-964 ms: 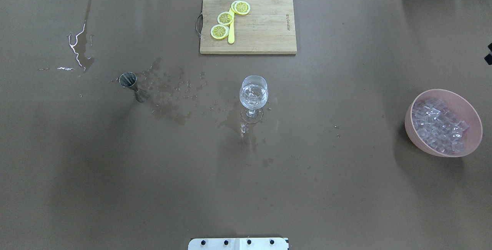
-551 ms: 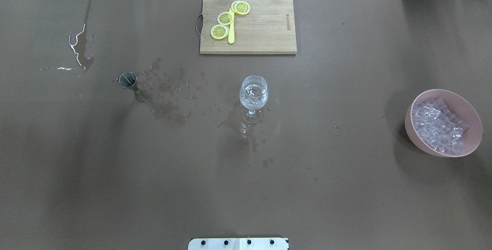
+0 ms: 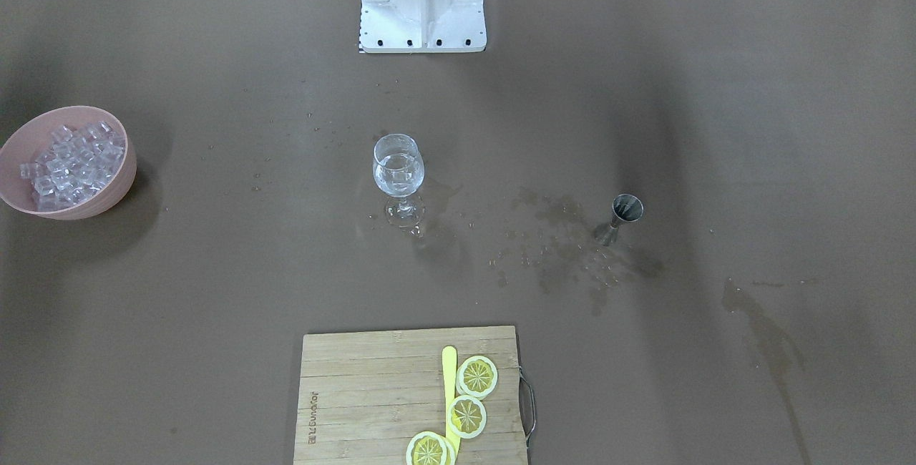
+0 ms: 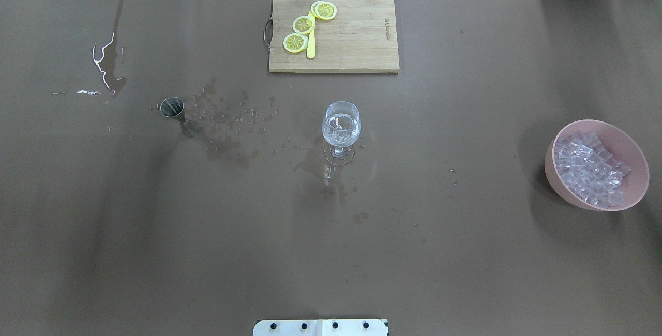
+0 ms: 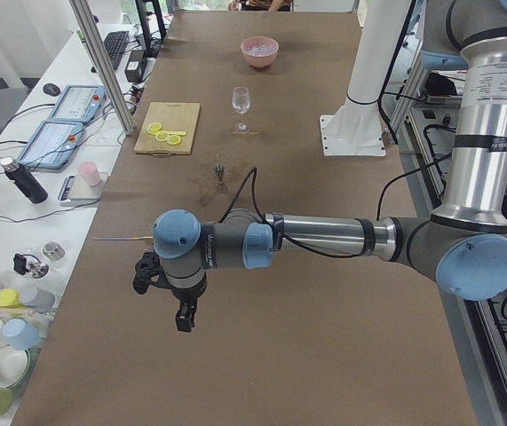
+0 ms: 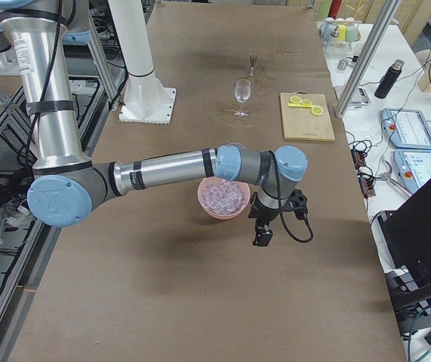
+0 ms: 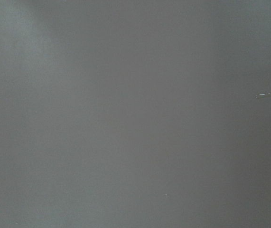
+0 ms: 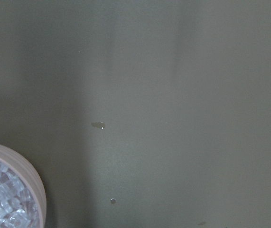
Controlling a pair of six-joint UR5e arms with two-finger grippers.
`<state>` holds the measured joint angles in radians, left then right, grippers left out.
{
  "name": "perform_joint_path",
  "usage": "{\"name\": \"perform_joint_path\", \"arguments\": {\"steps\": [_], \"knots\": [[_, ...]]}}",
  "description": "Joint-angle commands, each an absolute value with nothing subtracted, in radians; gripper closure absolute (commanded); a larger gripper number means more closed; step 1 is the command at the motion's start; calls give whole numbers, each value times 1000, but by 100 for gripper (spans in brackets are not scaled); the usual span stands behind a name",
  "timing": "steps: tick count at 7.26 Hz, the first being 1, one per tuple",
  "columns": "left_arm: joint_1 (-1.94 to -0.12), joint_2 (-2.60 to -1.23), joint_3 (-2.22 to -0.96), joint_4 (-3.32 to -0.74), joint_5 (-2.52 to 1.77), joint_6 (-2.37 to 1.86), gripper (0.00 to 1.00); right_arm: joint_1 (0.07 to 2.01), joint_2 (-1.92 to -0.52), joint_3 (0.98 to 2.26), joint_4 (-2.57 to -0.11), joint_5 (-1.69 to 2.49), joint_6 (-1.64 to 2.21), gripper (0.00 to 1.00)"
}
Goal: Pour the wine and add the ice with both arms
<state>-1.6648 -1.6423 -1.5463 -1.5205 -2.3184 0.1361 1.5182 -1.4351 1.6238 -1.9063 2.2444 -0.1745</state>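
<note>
A stemmed wine glass (image 4: 341, 128) stands mid-table with clear wine (image 3: 398, 172) and what look like ice cubes in it. Heaped ice (image 4: 589, 170) fills a pink bowl (image 4: 628, 144) at the right. A steel jigger (image 4: 173, 108) stands upright left of the glass. Neither gripper shows in the overhead or front views. In the exterior left view my left arm (image 5: 324, 235) reaches out near the table's end, and I cannot tell the state of the left gripper (image 5: 184, 318). The right gripper (image 6: 262, 235) hangs beside the bowl (image 6: 207, 207), state unclear.
A wooden cutting board (image 4: 333, 33) with lemon slices (image 4: 303, 24) and a yellow stick lies at the far edge. Wet stains (image 4: 227, 144) spread between jigger and glass. The white post base (image 3: 422, 3) sits at the robot's side. The right wrist view catches the bowl's rim (image 8: 35, 185).
A black part at the overhead view's right edge has gone out of view. The shadow over the ice bowl has lifted. Glass, jigger and bowl have not moved.
</note>
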Motion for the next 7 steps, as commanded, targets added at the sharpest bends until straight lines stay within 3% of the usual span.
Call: {"name": "perform_joint_path", "arguments": {"steps": [1,7], "knots": [[-1664,-1631,-1551,-1522,-2319,132,1,1548,-1468,1565,-1783,2238,-173,0],[-1664,-1635,-1554,-1520,-2315,132,1,1566,-1466,1562,-1775,2240,-172,0]]}}
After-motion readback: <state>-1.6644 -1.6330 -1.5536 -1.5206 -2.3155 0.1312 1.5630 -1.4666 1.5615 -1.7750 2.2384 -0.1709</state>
